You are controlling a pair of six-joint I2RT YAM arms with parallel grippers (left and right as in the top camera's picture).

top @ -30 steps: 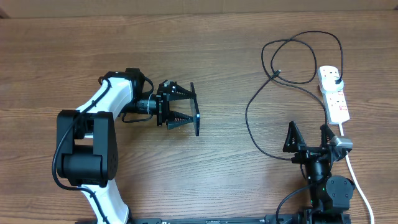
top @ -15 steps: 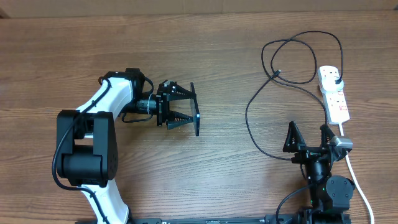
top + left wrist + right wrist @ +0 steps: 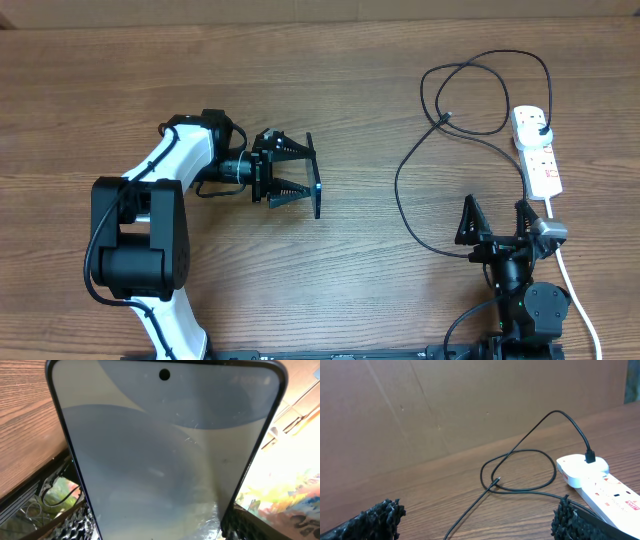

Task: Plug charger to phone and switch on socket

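Note:
My left gripper (image 3: pixel 303 170) is shut on the phone (image 3: pixel 317 196) and holds it edge-on above the table's left-middle. In the left wrist view the phone's pale screen (image 3: pixel 165 450) fills the frame between my left gripper's fingers (image 3: pixel 160 529). The charger, a thin black cable (image 3: pixel 400 190), loops at the right; its connector tip (image 3: pixel 445 118) lies loose on the table and its black plug (image 3: pixel 541 124) sits in the white socket strip (image 3: pixel 540 160). My right gripper (image 3: pixel 495 225) is open and empty, near the front edge, below the cable. The right wrist view shows the cable (image 3: pixel 520 467), the tip (image 3: pixel 497 480) and the socket (image 3: pixel 605 485).
The socket's thick white cord (image 3: pixel 578 295) runs down past my right arm's base to the front right. A brown cardboard wall (image 3: pixel 470 405) stands behind the table. The cable loop covers the back right of the wooden table (image 3: pixel 350 280).

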